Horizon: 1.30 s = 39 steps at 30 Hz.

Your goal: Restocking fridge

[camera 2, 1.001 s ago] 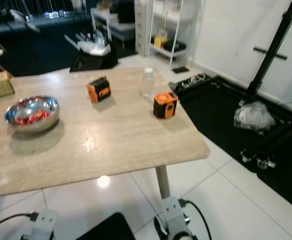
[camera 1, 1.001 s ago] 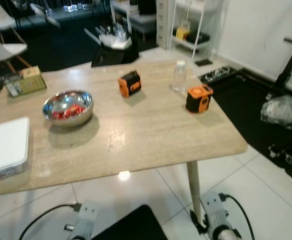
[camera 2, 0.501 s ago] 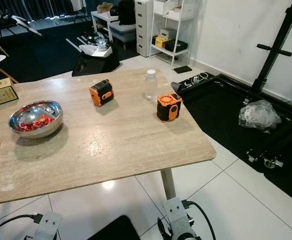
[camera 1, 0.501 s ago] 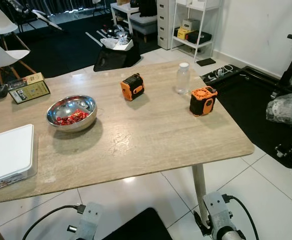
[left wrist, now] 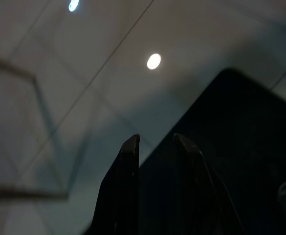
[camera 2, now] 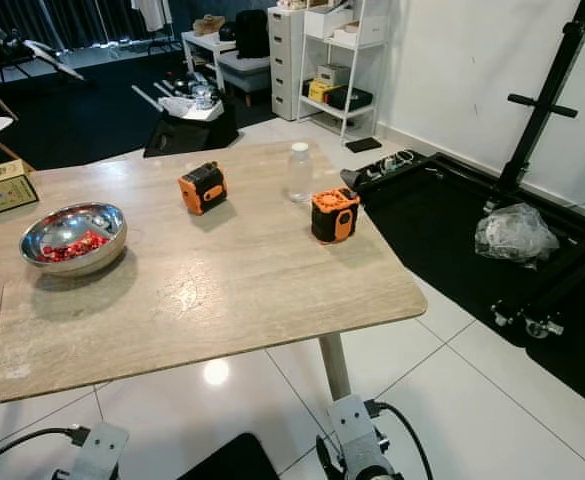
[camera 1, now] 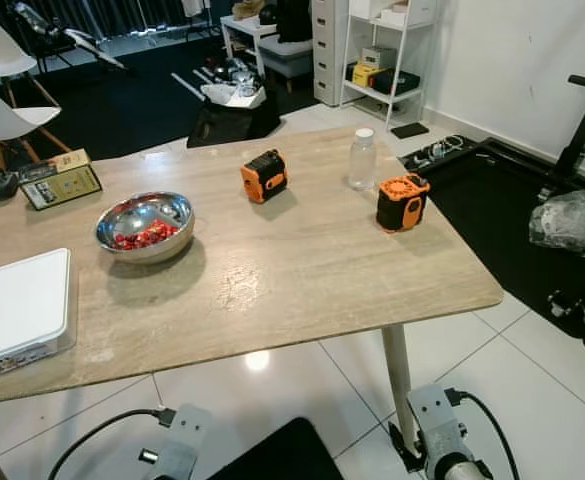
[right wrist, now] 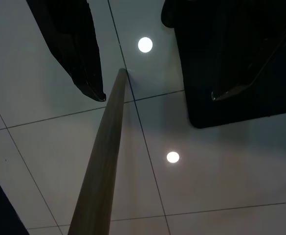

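The clear bottle (camera 1: pixel 362 158) is seen upright on the table (camera 1: pixel 302 290), just beside an orange device (camera 1: pixel 402 201); only the camera has shifted. The left gripper (left wrist: pixel 155 142) is nearly closed, the right gripper (right wrist: pixel 157 93) spread wide, both empty above floor.

table (camera 1: pixel 302 270) beige woodgrain | bowl (camera 1: pixel 144 224) silver, red inside | bottle (camera 1: pixel 362 160) clear, white cap
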### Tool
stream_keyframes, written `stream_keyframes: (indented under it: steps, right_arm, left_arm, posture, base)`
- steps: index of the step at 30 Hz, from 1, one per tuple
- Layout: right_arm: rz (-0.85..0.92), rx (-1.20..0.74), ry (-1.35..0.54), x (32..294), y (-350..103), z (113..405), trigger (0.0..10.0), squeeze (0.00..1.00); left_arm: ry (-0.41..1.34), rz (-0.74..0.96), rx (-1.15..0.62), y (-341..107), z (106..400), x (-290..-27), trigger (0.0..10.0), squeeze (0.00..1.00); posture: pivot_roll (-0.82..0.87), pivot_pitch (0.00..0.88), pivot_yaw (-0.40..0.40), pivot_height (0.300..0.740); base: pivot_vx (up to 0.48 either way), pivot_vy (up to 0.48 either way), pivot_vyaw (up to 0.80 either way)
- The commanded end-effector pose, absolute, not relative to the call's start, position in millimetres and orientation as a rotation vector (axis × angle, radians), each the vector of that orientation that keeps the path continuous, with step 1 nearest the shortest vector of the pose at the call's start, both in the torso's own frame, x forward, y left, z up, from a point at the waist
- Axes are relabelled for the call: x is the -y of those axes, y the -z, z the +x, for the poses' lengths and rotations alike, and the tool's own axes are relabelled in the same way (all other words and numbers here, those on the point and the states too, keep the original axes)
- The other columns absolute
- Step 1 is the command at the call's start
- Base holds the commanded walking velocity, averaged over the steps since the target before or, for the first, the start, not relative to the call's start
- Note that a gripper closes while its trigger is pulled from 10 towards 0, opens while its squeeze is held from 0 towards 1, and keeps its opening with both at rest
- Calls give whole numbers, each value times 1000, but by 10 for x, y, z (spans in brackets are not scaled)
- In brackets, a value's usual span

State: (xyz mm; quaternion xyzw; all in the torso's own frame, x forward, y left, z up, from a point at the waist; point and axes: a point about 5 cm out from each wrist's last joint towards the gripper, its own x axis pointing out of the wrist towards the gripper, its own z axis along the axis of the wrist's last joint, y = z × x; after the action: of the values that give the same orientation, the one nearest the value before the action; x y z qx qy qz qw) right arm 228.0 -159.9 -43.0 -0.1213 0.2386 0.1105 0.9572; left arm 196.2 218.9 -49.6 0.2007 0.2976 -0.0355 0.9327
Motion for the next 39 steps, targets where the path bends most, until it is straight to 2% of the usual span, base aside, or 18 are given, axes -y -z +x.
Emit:
stream_keyframes:
  steps: [1,3,8,12,13,16,18,19,21,24,27,30,31,32,34,37,39]
  right_arm:
    - [-248,-503,-232,1577,466,2237,10000,0]
    - [-248,-503,-232,1577,466,2237,10000,0]
    - [-245,-535,-154,1706,490,2213,10000,0]
    - [-229,-563,-98,1799,516,2177,10000,0]
    - [-215,-613,24,1991,555,2108,10000,0]
    - [-196,-642,127,2146,569,2058,10000,0]
    - [-181,-650,258,2346,550,2017,10000,0]
    - [-181,-650,258,2346,550,2017,10000,0]
    - [-213,-613,322,2480,485,2036,10000,0]
    - [-241,-577,332,2524,429,2083,10000,0]
    - [-334,-400,359,2658,98,2407,10000,0]
    - [-359,-348,369,2689,-15,2508,10000,0]
    - [-371,-217,396,2740,-297,2730,10000,0]
    - [-371,-217,396,2740,-297,2730,10000,0]
    - [-382,-53,419,2768,-666,2961,10000,0]
    - [-374,47,435,2771,-911,3086,10000,0]
    - [-336,249,442,2707,-1417,3275,10000,0]
  left_arm:
    - [176,440,-567,475,1973,-2039,10000,0]
    - [176,440,-567,475,1973,-2039,10000,0]
    - [525,429,-430,254,2054,-1590,10000,0]
    - [649,395,-420,181,2016,-1477,10000,0]
    - [810,371,-379,8,1985,-1342,10000,0]
    - [904,374,-325,-160,1996,-1251,10000,0]
    - [940,414,-193,-469,2142,-1157,10000,0]
    - [940,414,-193,-469,2142,-1157,10000,0]
    - [907,427,-50,-825,2327,-1082,10000,0]
    - [869,414,17,-1010,2429,-1052,10000,0]
    - [669,356,236,-1708,2800,-1078,10000,0]
    - [611,330,277,-1873,2875,-1124,10000,0]
    - [481,290,318,-2131,3013,-1287,10000,0]
    - [481,290,318,-2131,3013,-1287,10000,0]
    - [336,276,307,-2266,3141,-1486,10000,0]
    - [267,292,283,-2276,3195,-1589,10000,0]
    - [178,294,230,-2262,3241,-1732,10000,0]
  posture:
    - [-48,78,50,740]
    - [-48,78,50,740]
    - [-49,82,51,740]
    - [-50,84,51,740]
    - [-53,88,50,740]
    - [-53,89,49,740]
    - [-52,91,46,740]
    - [-52,91,46,740]
    - [-51,91,45,740]
    - [-44,90,40,740]
    - [-47,88,38,740]
    - [-47,88,38,740]
    - [-49,87,39,740]
    - [-49,87,39,740]
    - [-49,87,42,740]
    - [-48,88,44,740]
    - [-51,89,49,740]
  base:
    - [0,0,0]
    - [0,0,0]
    - [0,0,0]
    - [0,0,0]
    - [0,0,0]
    - [0,0,0]
    - [0,0,0]
    - [0,0,0]
    - [0,0,0]
    - [0,0,0]
    - [0,0,0]
    - [0,0,0]
    - [0,0,0]
    - [0,0,0]
    - [0,0,0]
    - [0,0,0]
    - [0,0,0]
